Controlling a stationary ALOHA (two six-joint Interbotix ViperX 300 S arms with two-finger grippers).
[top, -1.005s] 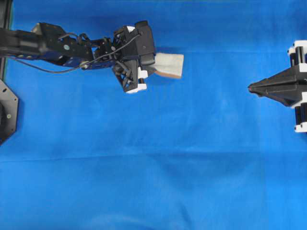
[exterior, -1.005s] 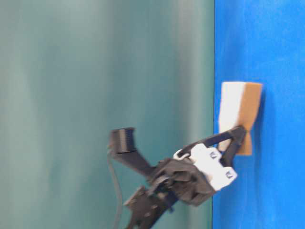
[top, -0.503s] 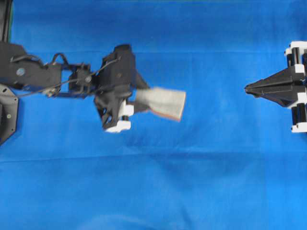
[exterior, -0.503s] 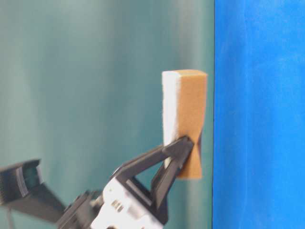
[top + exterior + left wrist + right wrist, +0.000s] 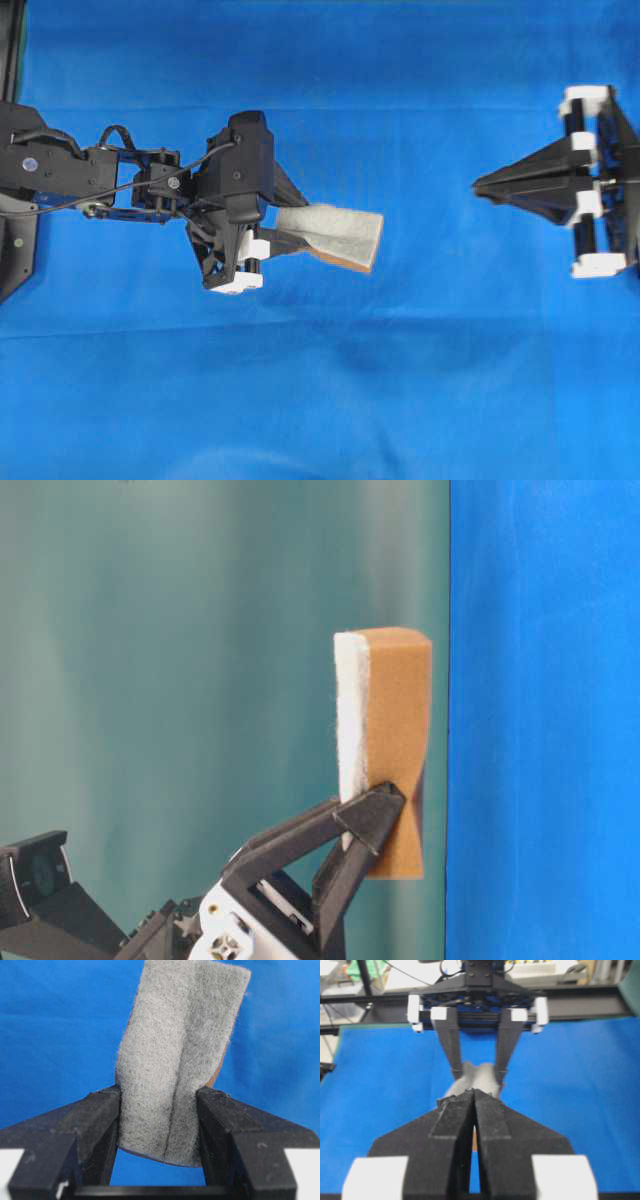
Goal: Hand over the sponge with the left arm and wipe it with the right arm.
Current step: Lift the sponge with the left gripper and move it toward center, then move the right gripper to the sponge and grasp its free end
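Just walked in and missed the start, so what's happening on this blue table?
Two robot arms face each other over a blue cloth. The left gripper holds a sponge by one end, lifted off the cloth, grey fibrous side up, the free end pointing at the other arm. The right gripper is shut and empty, pointing at the sponge across a clear gap. No handover has happened yet.

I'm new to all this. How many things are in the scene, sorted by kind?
Robot arms: 2, the left arm and the right arm
Claws: 2, the left claw closed on the sponge, the right claw shut with nothing in it
Sponges: 1, the sponge
Blue cloths: 1, the blue cloth
Total: 6
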